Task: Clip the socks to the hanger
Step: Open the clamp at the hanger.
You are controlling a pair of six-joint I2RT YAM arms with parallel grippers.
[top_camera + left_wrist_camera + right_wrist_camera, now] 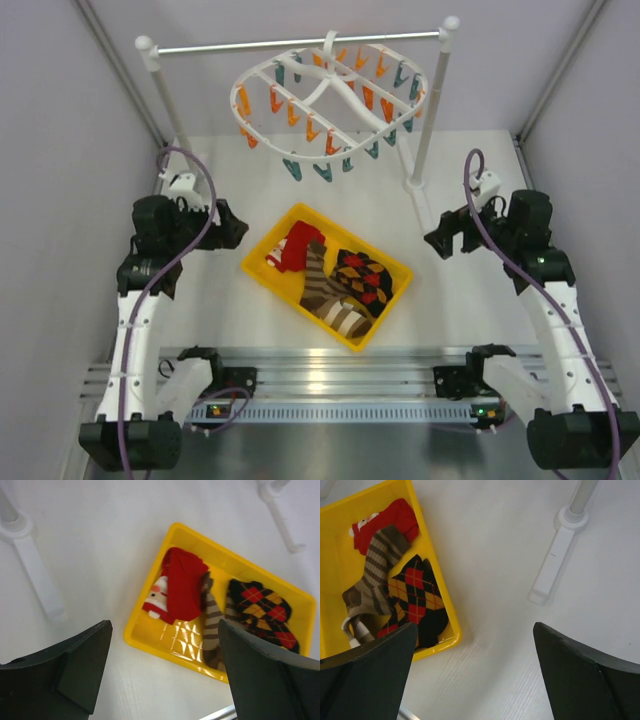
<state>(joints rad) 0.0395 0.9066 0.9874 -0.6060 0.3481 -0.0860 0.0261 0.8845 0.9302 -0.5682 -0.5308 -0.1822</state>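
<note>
Socks (293, 247), red with a white Santa figure, lie bunched in the end of a yellow tray (269, 236) that points toward the far-left corner of the worktop. The tray sits at an angle in the middle of the worktop, between the two arms. A brown-and-cream striped sock (322, 287) touches the red bundle on its right side, and a dark argyle sock (363, 277) fills the tray's other end. I cannot tell whether the red pair is folded together or loose.

The round white hanger (333, 88), ringed with orange and teal clips, hangs from a rail stand (300, 43) along the far edge. None of its clips holds anything.

The left gripper (226, 228) hangs above the worktop toward the left edge, with its jaws spread wide and nothing in them. The right gripper (446, 238), toward the right edge, is likewise wide apart and empty.

By my reading the task has not begun, and the step in hand is the first pick. The left claw is the nearer one to the red bundle. The next move calls for it to come down over the tray's far end and pinch red fabric only, away from where the striped sock touches. It then has to lift clear of the tray wall before heading for a clip.
</note>
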